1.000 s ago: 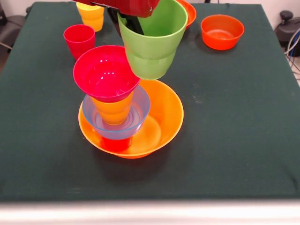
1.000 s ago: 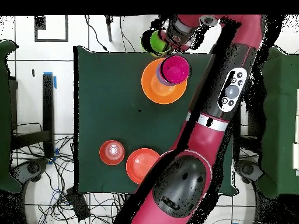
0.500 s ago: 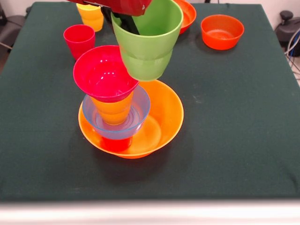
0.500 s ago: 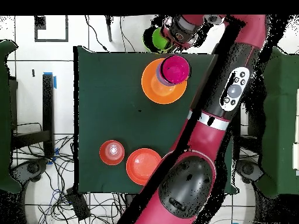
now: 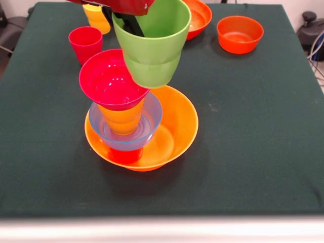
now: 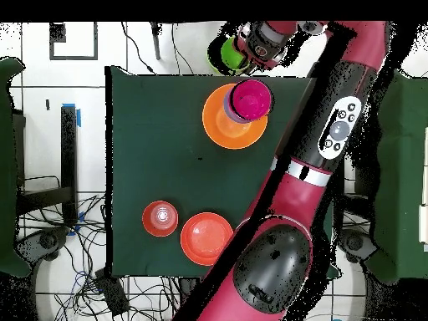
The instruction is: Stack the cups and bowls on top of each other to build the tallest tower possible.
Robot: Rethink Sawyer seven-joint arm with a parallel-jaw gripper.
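The gripper (mostly cut off at the top edge) grasps the green cup, held airborne just beside the magenta bowl.

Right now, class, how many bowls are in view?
5: large orange bowl, light blue bowl and magenta bowl in the tower; red-orange bowl and small orange-red bowl behind. Others may be hidden.

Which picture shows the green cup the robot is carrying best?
The front view. There the green cup looks big and whole, held above the magenta bowl, with the gripper reaching inside it. The overhead view shows only a small green spot beside the arm.
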